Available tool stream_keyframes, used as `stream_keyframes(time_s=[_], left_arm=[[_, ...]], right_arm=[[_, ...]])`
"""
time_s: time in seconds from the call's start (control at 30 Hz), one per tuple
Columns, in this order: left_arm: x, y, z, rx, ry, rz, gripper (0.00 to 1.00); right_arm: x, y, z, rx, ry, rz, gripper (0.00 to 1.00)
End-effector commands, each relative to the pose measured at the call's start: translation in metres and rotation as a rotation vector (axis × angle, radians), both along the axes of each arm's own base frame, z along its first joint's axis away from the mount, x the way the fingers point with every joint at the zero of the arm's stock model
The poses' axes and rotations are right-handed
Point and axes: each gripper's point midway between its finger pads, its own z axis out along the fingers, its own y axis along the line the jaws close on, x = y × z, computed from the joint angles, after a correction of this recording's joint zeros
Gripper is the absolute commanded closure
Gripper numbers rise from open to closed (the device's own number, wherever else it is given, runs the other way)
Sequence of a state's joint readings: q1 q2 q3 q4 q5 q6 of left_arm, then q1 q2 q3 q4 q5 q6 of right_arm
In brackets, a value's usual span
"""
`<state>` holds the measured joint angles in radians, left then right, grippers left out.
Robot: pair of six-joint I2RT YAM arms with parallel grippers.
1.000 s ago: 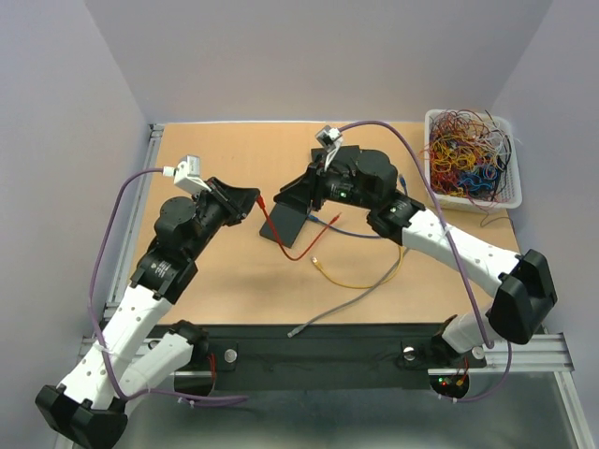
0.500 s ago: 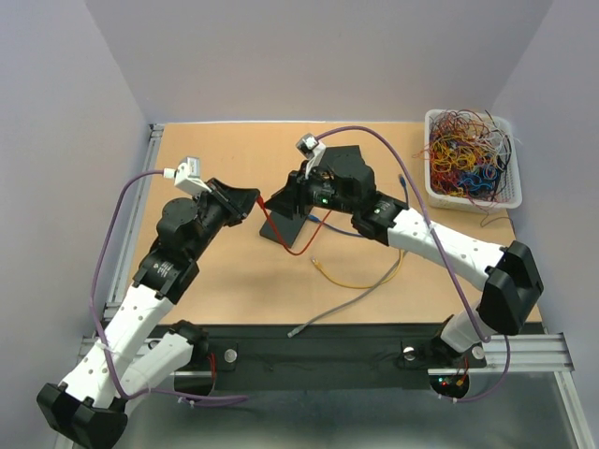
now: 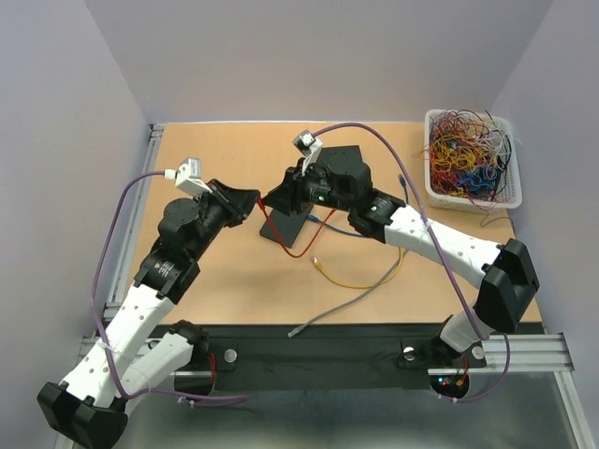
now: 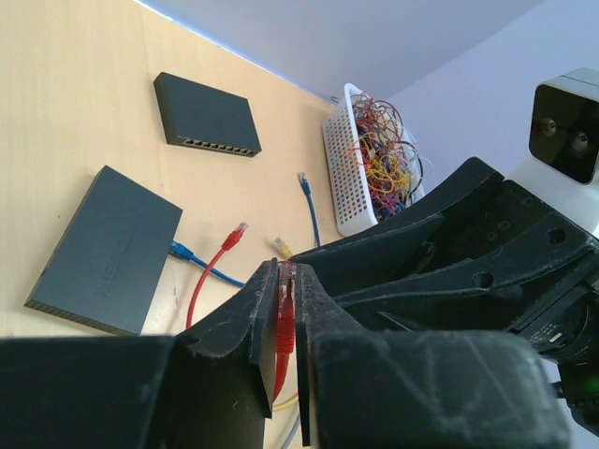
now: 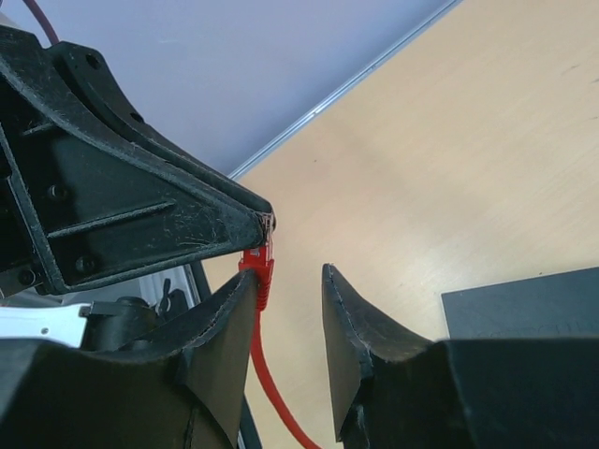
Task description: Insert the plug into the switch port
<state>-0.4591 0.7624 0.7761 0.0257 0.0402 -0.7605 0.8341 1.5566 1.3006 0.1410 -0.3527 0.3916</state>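
Note:
My left gripper (image 3: pixel 253 201) is shut on the red plug (image 4: pixel 284 309) of a red cable (image 3: pixel 281 245) and holds it above the table; the plug's clear tip shows between the fingertips. My right gripper (image 5: pixel 290 281) is open and faces the left gripper tip to tip, with the red plug (image 5: pixel 260 269) against the inner side of its left finger (image 5: pixel 229 313). A black switch (image 4: pixel 208 116) with a row of ports lies at the back. A second black switch (image 3: pixel 288 227) lies flat under the grippers, with a blue cable (image 4: pixel 192 256) plugged in.
A white basket (image 3: pixel 471 159) full of tangled cables stands at the back right. A yellow cable (image 3: pixel 360 281), a grey cable (image 3: pixel 346 304) and a loose blue plug (image 4: pixel 302 179) lie on the table. The red cable's other plug (image 4: pixel 234 236) lies beside the near switch.
The right arm has swung left, bringing its open gripper up to the left gripper's tip. The left arm has not moved and still grips the red plug.

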Motion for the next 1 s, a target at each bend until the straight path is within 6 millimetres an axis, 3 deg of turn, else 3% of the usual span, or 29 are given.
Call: stream_keyframes(time_s=[0.0,0.43,0.7,0.9,0.97], left_arm=[[0.002,-0.003,0.016,-0.036,-0.065,-0.005,1.0],[0.002,-0.002,0.014,-0.033,-0.066,0.001,1.0],[0.002,-0.003,0.011,-0.03,-0.059,0.001,1.0],[0.003,-0.003,0.01,-0.025,-0.058,0.001,1.0],[0.003,-0.003,0.009,-0.019,-0.055,0.0,0.94]], right_arm=[[-0.008,0.01,0.028,0.05,-0.063,0.038,0.6],[-0.015,0.018,0.018,0.034,-0.05,0.054,0.66],[-0.008,0.014,0.02,0.036,-0.055,0.005,0.87],[-0.005,0.011,0.017,0.028,-0.056,-0.022,0.97],[-0.003,0.007,0.017,0.026,-0.06,-0.042,0.98]])
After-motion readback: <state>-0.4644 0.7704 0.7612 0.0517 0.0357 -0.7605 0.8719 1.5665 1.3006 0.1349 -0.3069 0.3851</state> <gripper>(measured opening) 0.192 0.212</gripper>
